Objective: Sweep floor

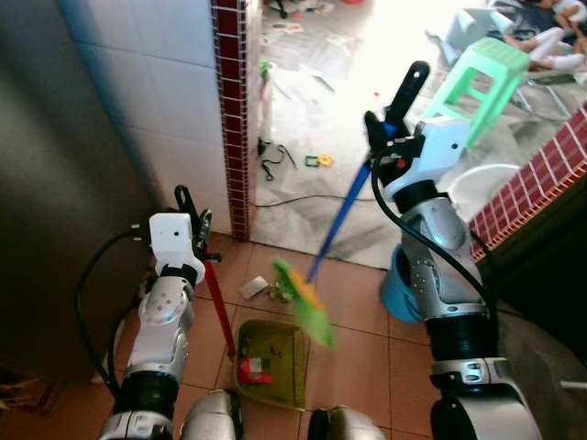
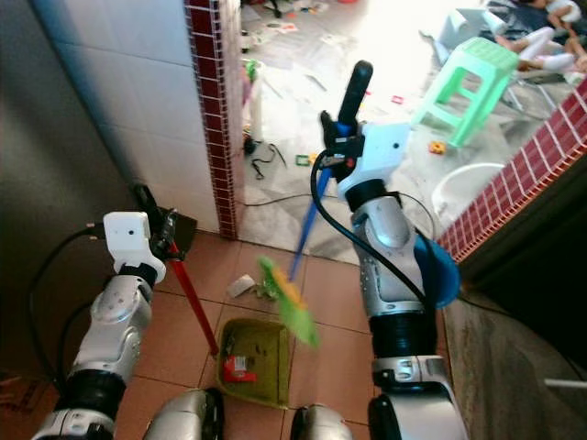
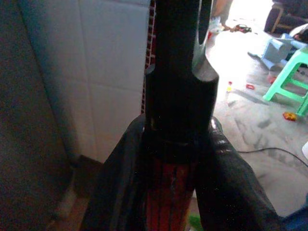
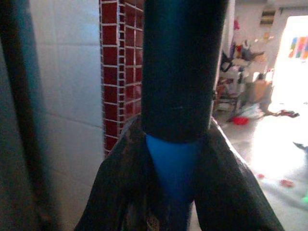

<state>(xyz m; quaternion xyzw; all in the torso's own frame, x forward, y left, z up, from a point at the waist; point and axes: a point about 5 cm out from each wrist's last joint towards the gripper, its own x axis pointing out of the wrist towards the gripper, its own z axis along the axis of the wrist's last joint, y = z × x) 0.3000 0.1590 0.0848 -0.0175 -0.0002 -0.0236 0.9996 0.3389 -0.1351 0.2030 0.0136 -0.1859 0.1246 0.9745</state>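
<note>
My right gripper (image 1: 385, 128) is shut on the blue broom handle (image 1: 341, 215), just below its black grip. The broom's green and yellow bristles (image 1: 305, 304) hang blurred above the tiled floor. My left gripper (image 1: 197, 240) is shut on the red handle (image 1: 220, 307) of an olive-green dustpan (image 1: 272, 359). The dustpan rests on the terracotta tiles in front of my feet, with a red scrap (image 1: 254, 368) inside it. A white scrap (image 1: 254, 287) and green bits (image 1: 278, 291) lie on the tiles just beyond the pan, under the bristles.
A white tiled wall with a red tile edge (image 1: 231, 119) stands ahead on the left. A red-tiled doorway edge stands on the right beside a blue bucket (image 1: 400, 289). Beyond lie a black cable (image 1: 303, 198), scattered litter, and a green stool (image 1: 481, 78).
</note>
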